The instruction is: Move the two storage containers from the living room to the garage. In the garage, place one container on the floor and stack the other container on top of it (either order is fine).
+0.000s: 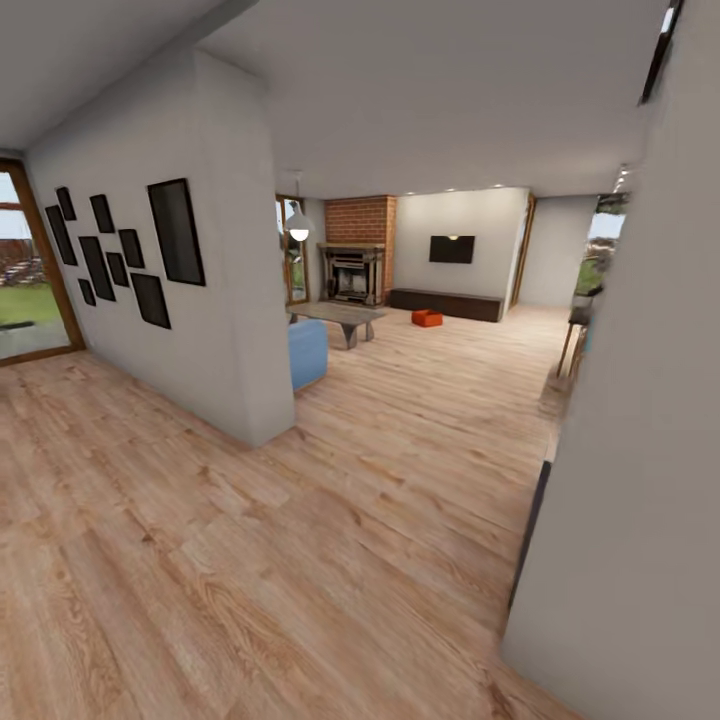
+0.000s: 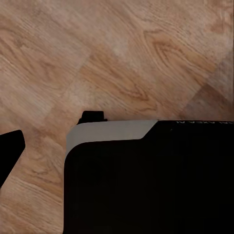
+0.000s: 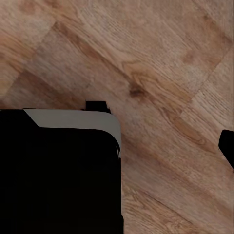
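The robot stood on the light wood floor (image 1: 300,560) looking past a white wall (image 1: 230,330) hung with black frames into the living room. Far off, a small orange-red container (image 1: 427,318) sat on the planks just in front of the long dark cabinet (image 1: 446,303), between the brick fireplace (image 1: 358,250) and the television (image 1: 451,249); whether it was one bin or two I could not tell. Thin-walled and lidless, it would likely be light and a little flexible, best pinched at a rim. How far open either pincer stood, I could not tell.
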